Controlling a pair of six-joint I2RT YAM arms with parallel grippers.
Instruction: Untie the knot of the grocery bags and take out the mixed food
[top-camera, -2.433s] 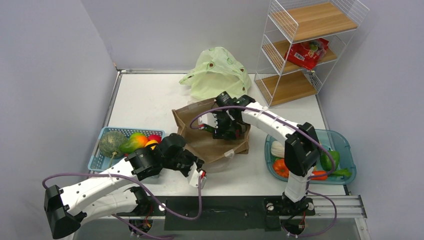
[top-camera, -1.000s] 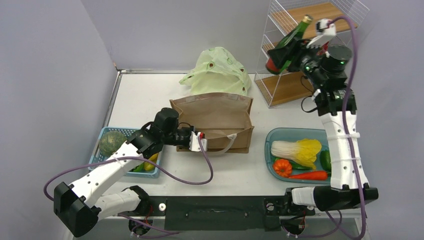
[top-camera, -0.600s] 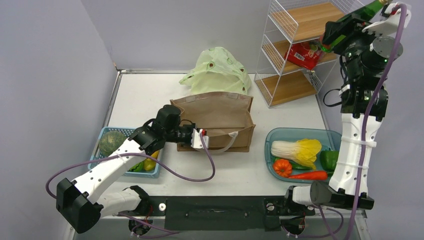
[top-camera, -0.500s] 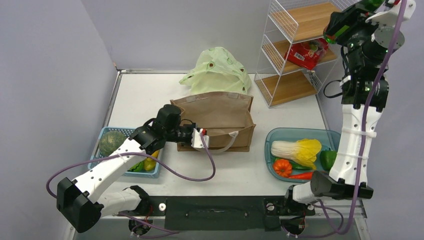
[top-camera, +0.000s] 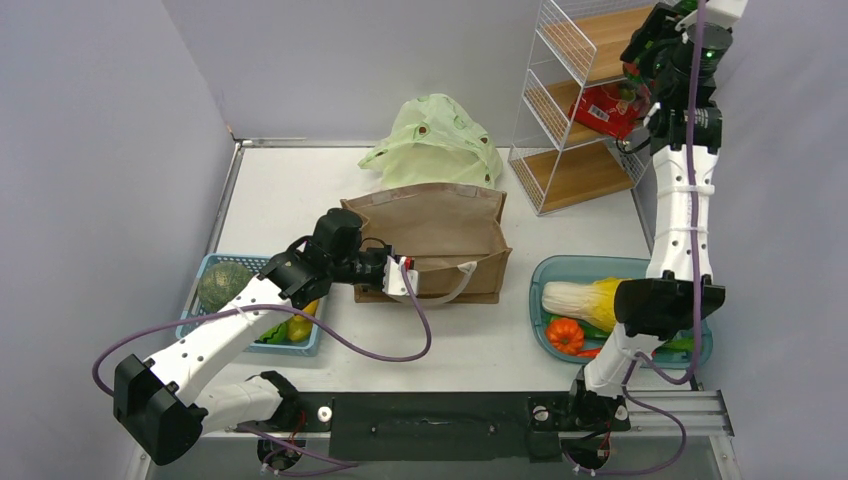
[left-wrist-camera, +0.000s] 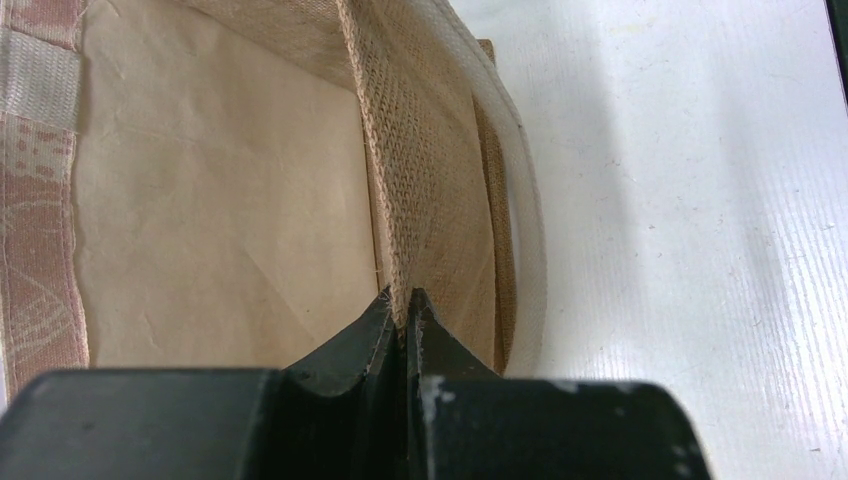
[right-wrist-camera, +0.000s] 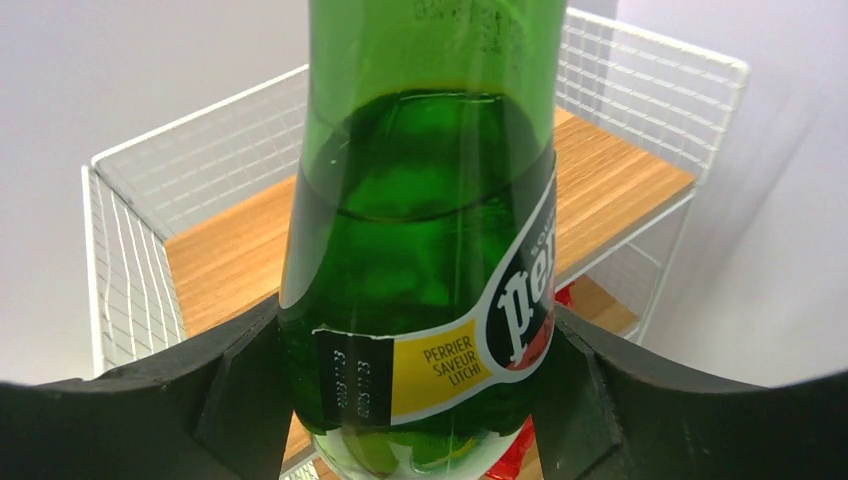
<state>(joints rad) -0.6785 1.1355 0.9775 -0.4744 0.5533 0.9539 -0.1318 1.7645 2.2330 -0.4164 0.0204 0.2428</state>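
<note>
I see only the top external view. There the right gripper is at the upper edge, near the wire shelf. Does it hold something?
Observer: Yes. The right wrist view shows the right gripper shut on a green bottle labelled Perrier.
Operator: And the other one?
Observer: The left wrist view shows the left gripper pinching the wall of the brown cloth bag at its rim.

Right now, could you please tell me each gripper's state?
Left gripper: closed on the rim of the cloth bag.
Right gripper: closed on the green bottle.
</note>
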